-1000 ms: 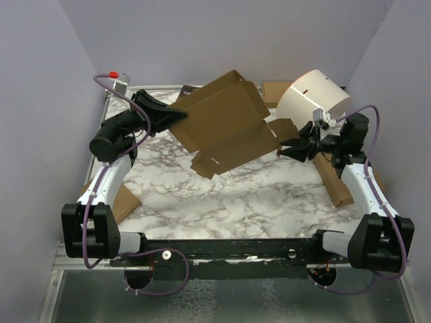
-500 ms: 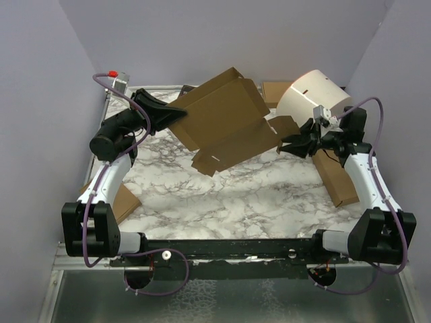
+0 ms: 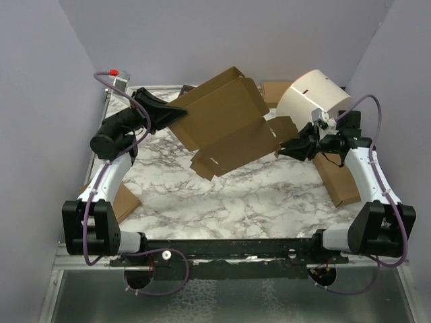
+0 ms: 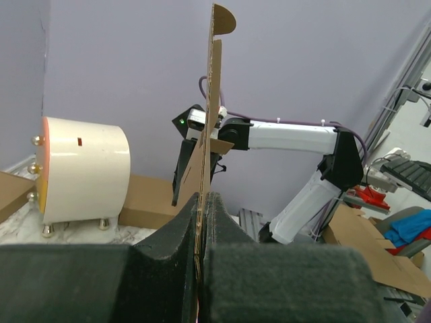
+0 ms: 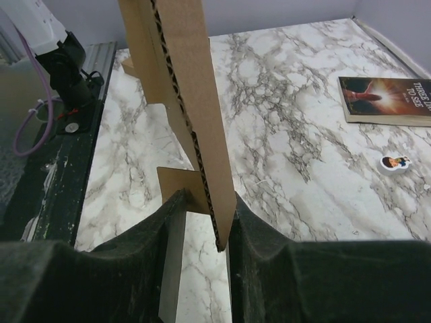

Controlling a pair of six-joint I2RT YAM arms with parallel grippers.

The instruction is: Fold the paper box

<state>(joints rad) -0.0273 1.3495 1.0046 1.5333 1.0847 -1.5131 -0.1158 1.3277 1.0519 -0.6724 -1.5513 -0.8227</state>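
Above table [image 3: 269,195], left hand [image 3: 178,115] clamping paper box [image 3: 225,124], right hand [image 3: 285,149] astride edge

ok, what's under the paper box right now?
The paper box is held tilted over the marble table. The right wrist view shows marble beneath it, with a book and a small white piece lying there. From above, the box covers them almost entirely.

Soft, even light falls from above, leaving the marble table [image 3: 269,195] bright, with only a faint shadow under the cardboard sheet [image 3: 225,124]. The overhead view is sharp, with a dull sheen on the metal plate [image 3: 222,299] at its bottom edge. In the wrist views the left fingers [image 4: 283,282] and right fingers [image 5: 67,282] loom dark and blurred up close, while the background is crisp.
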